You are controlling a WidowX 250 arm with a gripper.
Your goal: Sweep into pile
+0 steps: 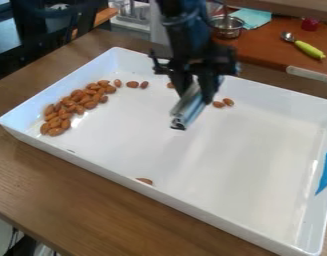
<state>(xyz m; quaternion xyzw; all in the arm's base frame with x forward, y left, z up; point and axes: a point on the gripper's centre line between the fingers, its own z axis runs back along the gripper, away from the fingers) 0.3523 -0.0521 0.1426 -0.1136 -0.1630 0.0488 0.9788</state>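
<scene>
Brown wood makes up the desk [119, 207], which carries a large, rectangular white tray [92, 159] with raised walls. The black robot arm [186, 30] hangs over the tray's far half, the jaws of its gripper [195, 90] closed on a narrow, silvery, bar-like tool [186, 110], tilted downward. Brown, oval almonds [77, 101] lie in a loose band along the tray's left side. Smaller groups sit near the far wall: two almonds [137, 84] beside that band, another pair [223, 103] right of the tool. One lone almond [145, 181] lies by the near wall.
</scene>
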